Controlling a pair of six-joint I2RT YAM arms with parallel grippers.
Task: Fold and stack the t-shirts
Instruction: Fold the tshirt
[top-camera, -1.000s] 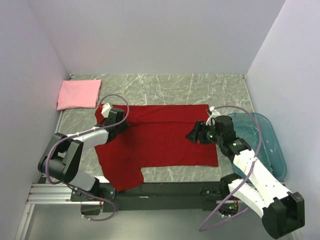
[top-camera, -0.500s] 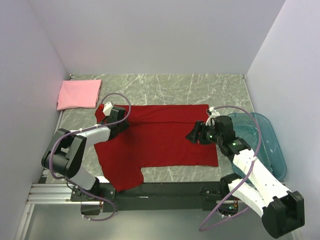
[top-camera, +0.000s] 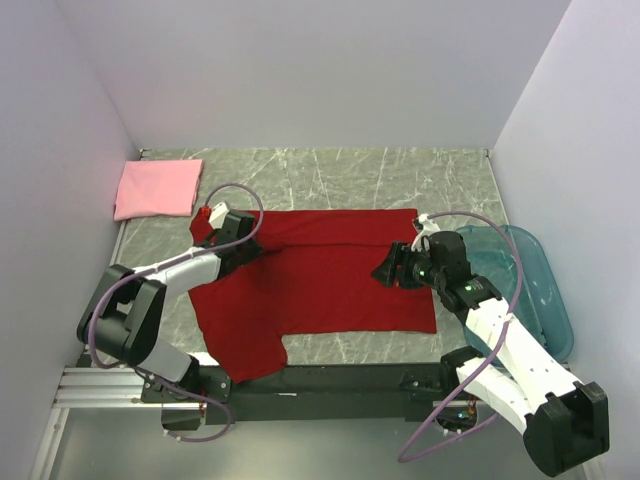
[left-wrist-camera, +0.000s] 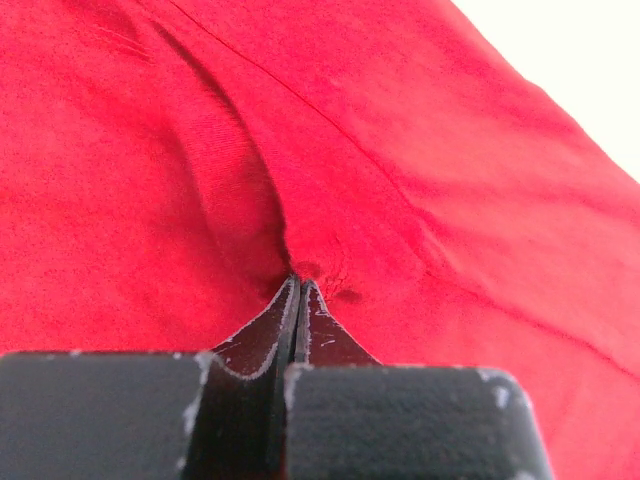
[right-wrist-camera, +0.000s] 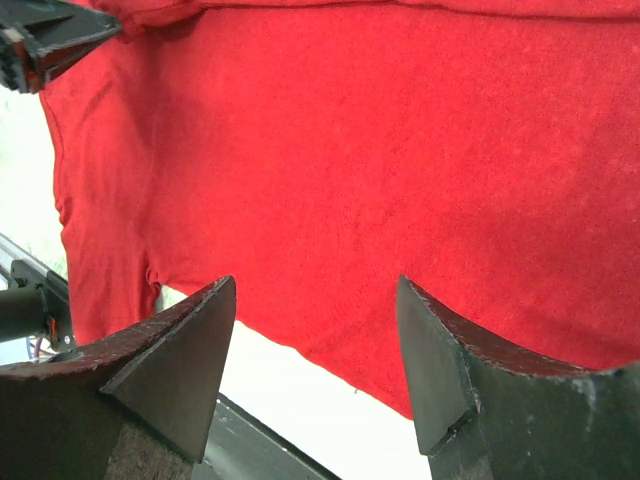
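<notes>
The deep red t-shirt (top-camera: 320, 285) lies spread flat across the middle of the table, one sleeve hanging toward the front left. My left gripper (top-camera: 250, 250) is shut on a pinch of its cloth near the back left shoulder. In the left wrist view the closed fingertips (left-wrist-camera: 300, 284) bite a puckered fold of the red cloth (left-wrist-camera: 150, 150). My right gripper (top-camera: 383, 270) is open and empty, just above the shirt's right part. The right wrist view shows the red cloth (right-wrist-camera: 350, 150) between its spread fingers (right-wrist-camera: 190, 340). The light pink t-shirt (top-camera: 157, 188) lies folded at the back left corner.
A translucent teal-blue bin (top-camera: 540, 290) stands at the right edge of the table, beside the right arm. Walls close in on the left, back and right. The left arm's gripper (right-wrist-camera: 50, 40) shows at the top left of the right wrist view.
My left gripper has shifted slightly toward the back right with the red cloth pinched in it. The right arm has stayed put and open.
</notes>
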